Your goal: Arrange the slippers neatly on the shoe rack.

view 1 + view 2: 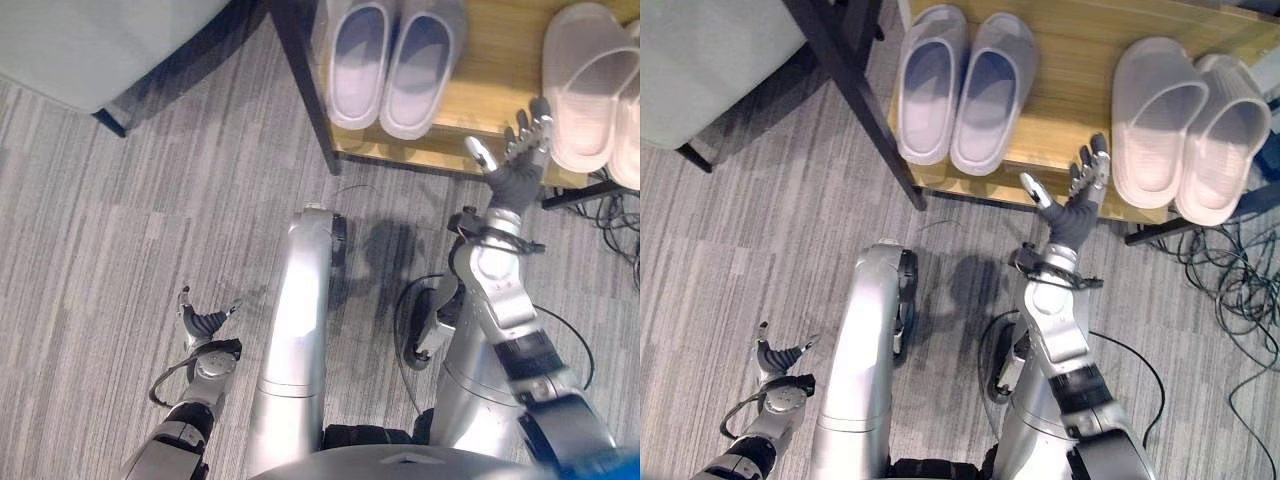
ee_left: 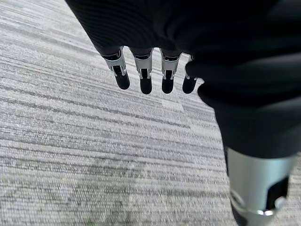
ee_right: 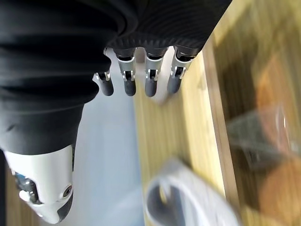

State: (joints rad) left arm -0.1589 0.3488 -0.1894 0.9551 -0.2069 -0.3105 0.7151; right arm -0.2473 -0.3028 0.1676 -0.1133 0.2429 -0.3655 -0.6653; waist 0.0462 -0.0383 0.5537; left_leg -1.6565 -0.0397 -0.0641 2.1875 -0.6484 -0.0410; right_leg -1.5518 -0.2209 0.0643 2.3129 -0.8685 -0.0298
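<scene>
A pair of pale lavender slippers (image 1: 965,85) lies side by side on the wooden shoe rack (image 1: 1065,135), toward its left. A pair of whitish-pink slippers (image 1: 1185,120) lies on the rack's right part. My right hand (image 1: 1072,205) is raised at the rack's front edge, between the two pairs, fingers straight and spread, holding nothing. In the right wrist view its fingers (image 3: 136,82) hang over the wooden shelf with a pale slipper (image 3: 186,200) below. My left hand (image 1: 203,325) hangs low over the carpet at the lower left, fingers relaxed and empty.
The rack's dark frame leg (image 1: 855,85) stands at the left of the shelf. A grey upholstered seat (image 1: 100,45) fills the upper left. Loose black cables (image 1: 1230,270) lie on the carpet to the right of the rack. Grey striped carpet (image 1: 100,230) covers the floor.
</scene>
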